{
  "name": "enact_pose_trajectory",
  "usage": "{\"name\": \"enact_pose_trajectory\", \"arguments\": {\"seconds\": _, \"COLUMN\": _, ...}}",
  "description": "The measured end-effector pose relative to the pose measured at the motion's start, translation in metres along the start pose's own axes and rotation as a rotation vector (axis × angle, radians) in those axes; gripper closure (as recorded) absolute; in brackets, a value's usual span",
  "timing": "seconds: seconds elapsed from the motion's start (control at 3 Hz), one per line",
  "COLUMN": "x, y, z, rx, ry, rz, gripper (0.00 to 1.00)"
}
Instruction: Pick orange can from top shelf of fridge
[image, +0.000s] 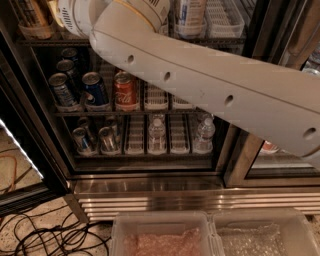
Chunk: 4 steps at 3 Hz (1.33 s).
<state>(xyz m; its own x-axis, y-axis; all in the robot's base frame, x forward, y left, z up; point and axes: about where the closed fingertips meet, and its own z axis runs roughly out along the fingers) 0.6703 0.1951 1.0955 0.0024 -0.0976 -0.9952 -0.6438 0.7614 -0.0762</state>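
Orange can (31, 15) cropped by top edge on top shelf (45, 42); end effector hidden beyond arm (200, 80), grip untellable.

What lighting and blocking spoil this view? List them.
Camera view: fridge interior dim; glare streaks on its steel base; bright strip at left edge; white arm hides much of the top shelf; gripper unseen, apparently past the top edge.

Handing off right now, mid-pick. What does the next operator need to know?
Gripper: out of frame, past the wrist at the upper left, so nothing can be said of its grip.
Arm stretches diagonally across the fridge up to the top shelf.
Orange can stands at the shelf's far left.
Done: reach to shelf level.
Left: confirm grasp, lift the can out.
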Motion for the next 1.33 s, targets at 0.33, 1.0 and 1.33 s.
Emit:
{"name": "enact_pose_trajectory", "arguments": {"seconds": 0.33, "x": -0.004, "y": 0.002, "z": -0.004, "rx": -0.017, "ry": 0.005, "rz": 0.0, "gripper": 1.0}}
{"name": "enact_pose_trajectory", "arguments": {"seconds": 1.0, "x": -0.048, "y": -0.042, "z": -0.008, "rx": -0.046, "ry": 0.042, "rz": 0.115, "gripper": 1.0}}
{"name": "enact_pose_trajectory", "arguments": {"seconds": 1.33, "x": -0.051, "y": -0.048, "z": -0.018, "rx": -0.13, "ry": 0.114, "rz": 0.148, "gripper": 1.0}}
